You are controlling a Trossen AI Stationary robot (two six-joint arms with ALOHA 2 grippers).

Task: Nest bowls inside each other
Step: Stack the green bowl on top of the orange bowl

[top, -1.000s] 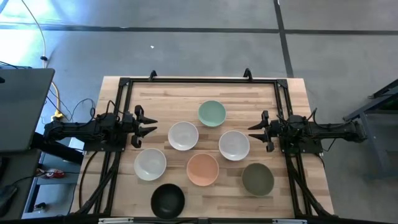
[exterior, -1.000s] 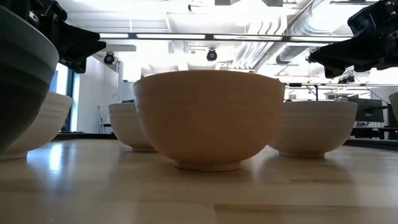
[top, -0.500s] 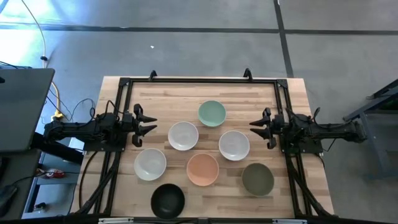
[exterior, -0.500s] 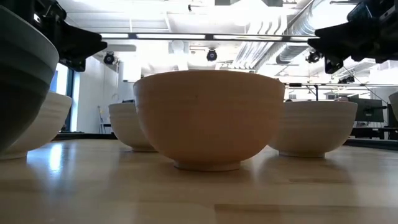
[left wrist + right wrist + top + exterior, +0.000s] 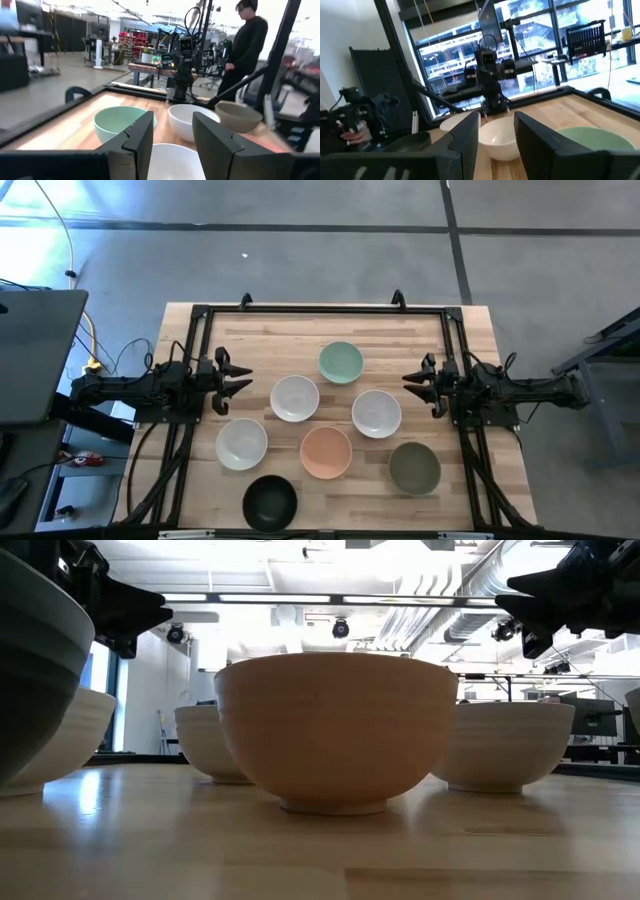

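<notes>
No text, label or number can be read in any view. The bowls carry no marks. Signs in the room behind are too blurred to read.

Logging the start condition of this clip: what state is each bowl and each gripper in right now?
Mint green round bowl: upright, empty, alone.
White bowl beside the left gripper: upright, empty.
White bowl beside the right gripper: upright, empty.
White bowl at the left: upright, empty.
Peach-orange bowl: upright, empty.
Olive-grey bowl: upright, empty.
Black bowl: upright, empty.
Left gripper: open, holding nothing.
Right gripper: open, holding nothing.
</notes>
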